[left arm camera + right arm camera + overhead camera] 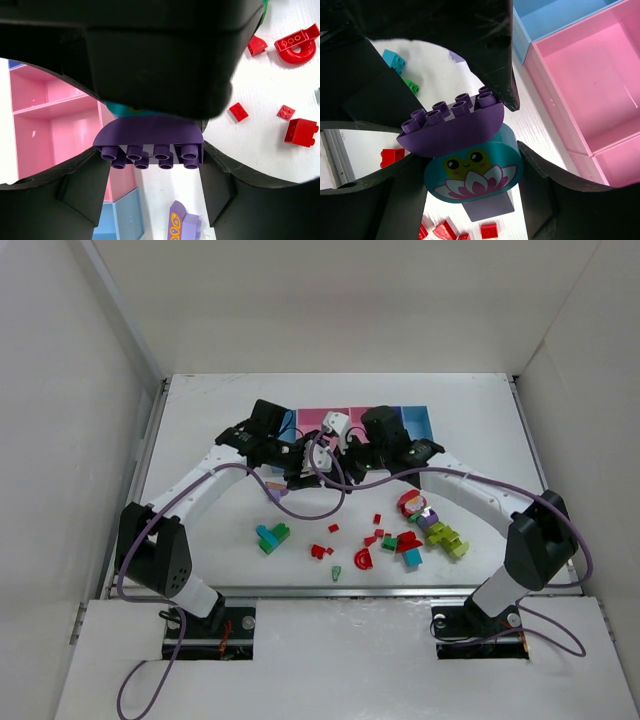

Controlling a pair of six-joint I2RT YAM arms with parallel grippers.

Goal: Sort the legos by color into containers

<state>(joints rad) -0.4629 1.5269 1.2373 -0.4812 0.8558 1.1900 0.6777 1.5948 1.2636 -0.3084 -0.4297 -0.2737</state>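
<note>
A purple curved lego [150,135] is stacked on a teal round lego [472,172] printed with a frog and flower. The pair hangs in the air just in front of the containers [320,417]. My left gripper [152,167] is shut on the two ends of the purple lego [450,132]. From the other side, my right gripper [472,172] is shut on the teal one. The two grippers [300,455] [340,447] meet there. More legos lie on the table: a teal-green pair [272,536], red bits [322,551], a red arch [363,559] and a lime-yellow piece [447,538].
Pink bins [45,125] [590,75] and light blue bins [120,220] [555,15] lie close beside the grippers. A patterned purple piece [180,222] and a lilac block [490,207] rest on the table below. White walls enclose the table on three sides.
</note>
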